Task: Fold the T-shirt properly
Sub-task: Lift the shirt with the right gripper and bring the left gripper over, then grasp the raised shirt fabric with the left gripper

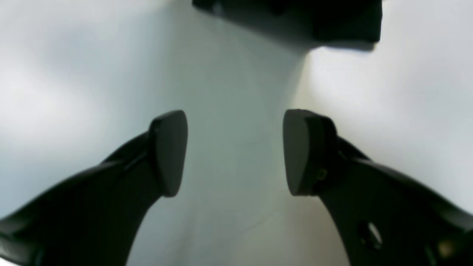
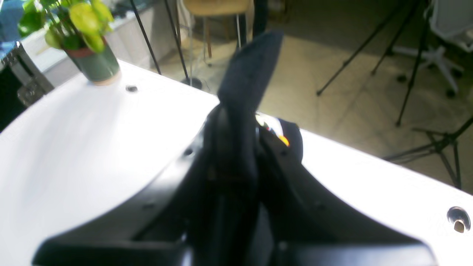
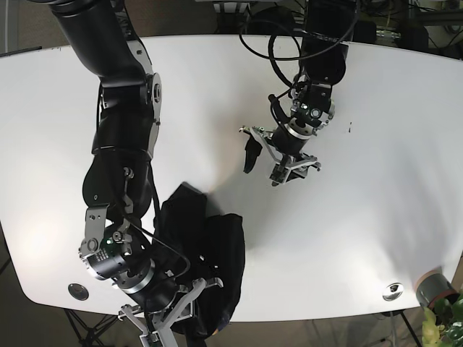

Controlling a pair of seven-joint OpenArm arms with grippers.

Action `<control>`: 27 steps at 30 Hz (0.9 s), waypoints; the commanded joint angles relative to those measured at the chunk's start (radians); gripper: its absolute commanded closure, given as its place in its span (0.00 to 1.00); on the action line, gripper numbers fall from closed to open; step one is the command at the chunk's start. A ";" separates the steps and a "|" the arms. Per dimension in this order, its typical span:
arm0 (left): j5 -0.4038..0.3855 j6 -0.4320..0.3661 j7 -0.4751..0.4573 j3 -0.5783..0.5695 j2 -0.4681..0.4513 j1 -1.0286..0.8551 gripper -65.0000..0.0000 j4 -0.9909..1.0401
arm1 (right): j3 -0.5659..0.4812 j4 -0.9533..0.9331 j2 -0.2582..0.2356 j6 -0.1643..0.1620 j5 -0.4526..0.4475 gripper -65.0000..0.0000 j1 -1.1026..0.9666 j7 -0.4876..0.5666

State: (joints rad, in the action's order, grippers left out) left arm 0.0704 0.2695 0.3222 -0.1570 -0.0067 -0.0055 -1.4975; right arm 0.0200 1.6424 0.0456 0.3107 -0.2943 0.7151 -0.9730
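My right gripper point(image 3: 189, 302) is raised high over the near edge of the white table point(image 3: 376, 217), and its fingers reach just past the rim in the base view. It is clamped on a fold of the black T-shirt point(image 3: 206, 253); from my right wrist camera the dark cloth point(image 2: 247, 81) stands up between the closed jaws, with the floor and tripod legs beyond the table's edge. A potted plant point(image 2: 87, 44) sits at a table corner, well apart from the cloth.

My left gripper point(image 3: 278, 155) hangs over the middle of the table, well apart from the shirt, with bare white surface on every side of it. Its jaws are spread wide with nothing between them; in the left wrist view the two pads point(image 1: 170, 151) face each other across plain tabletop.

The T-shirt hangs bunched and rumpled from my raised right gripper near the front edge, beside my right forearm. Its sides are folded over one another, and the end I grip is held up high above the table. A small bright printed patch point(image 2: 275, 129) peeks out just beside the pinched fold.
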 commanded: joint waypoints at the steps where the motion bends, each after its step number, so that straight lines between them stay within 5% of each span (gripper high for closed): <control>1: -0.008 -0.002 -0.034 -0.025 0.004 0.046 0.42 0.001 | 0.002 0.023 0.003 -0.002 -0.016 0.97 0.045 0.044; 15: -0.008 -0.008 -0.223 -0.120 0.159 0.255 0.42 0.407 | 0.002 0.017 0.004 -0.002 -0.010 0.97 0.110 0.044; 27: -0.016 -0.164 -0.309 -0.123 0.164 0.391 0.42 0.642 | 0.002 0.017 0.004 -0.002 -0.010 0.97 0.110 0.044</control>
State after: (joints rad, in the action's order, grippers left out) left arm 0.0654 0.1085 0.0502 -0.2779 0.1410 0.3557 -0.8513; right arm 0.0200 1.6413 0.0498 0.3107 -0.2928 0.7792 -0.9722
